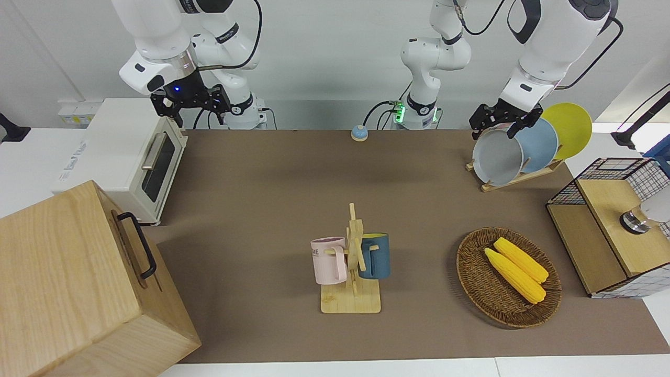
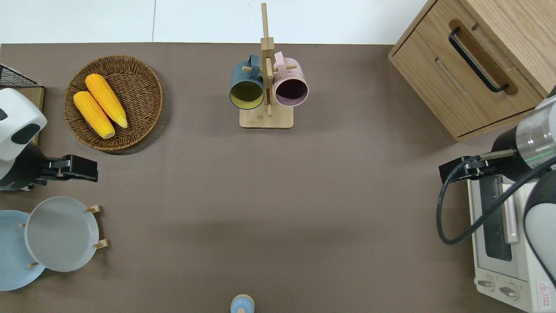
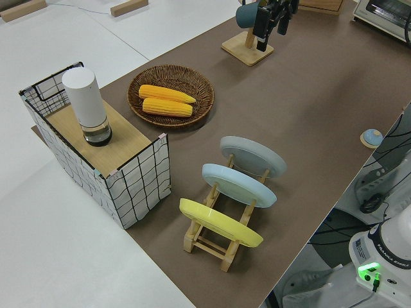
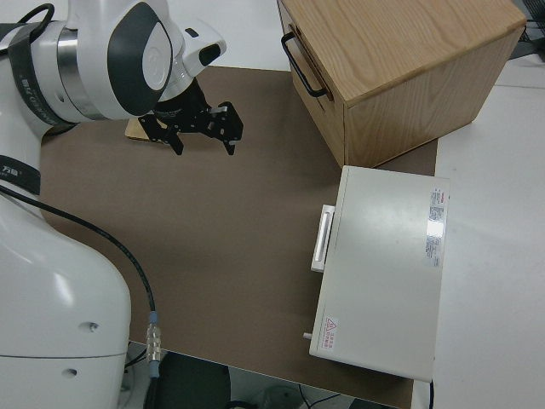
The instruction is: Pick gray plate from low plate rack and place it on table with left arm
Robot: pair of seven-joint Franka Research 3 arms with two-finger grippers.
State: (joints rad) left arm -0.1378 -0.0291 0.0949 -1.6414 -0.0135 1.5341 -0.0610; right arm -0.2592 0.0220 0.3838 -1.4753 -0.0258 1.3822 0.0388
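Counts on the table

Three plates: gray plate (image 1: 497,157), light blue plate (image 1: 540,145), yellow plate (image 1: 571,128). Two mugs: pink mug (image 1: 328,260), blue mug (image 1: 376,256). Two corn cobs (image 1: 517,268). One basket (image 1: 481,283).

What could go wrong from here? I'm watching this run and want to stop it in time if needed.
The gray plate leans in the low plate rack right against the light blue plate, so lifting it at an angle could drag that neighbor or tip the light rack. The left end effector would probably grip only the thin rim, so the plate might slip. The corn basket sits close to likely set-down spots.
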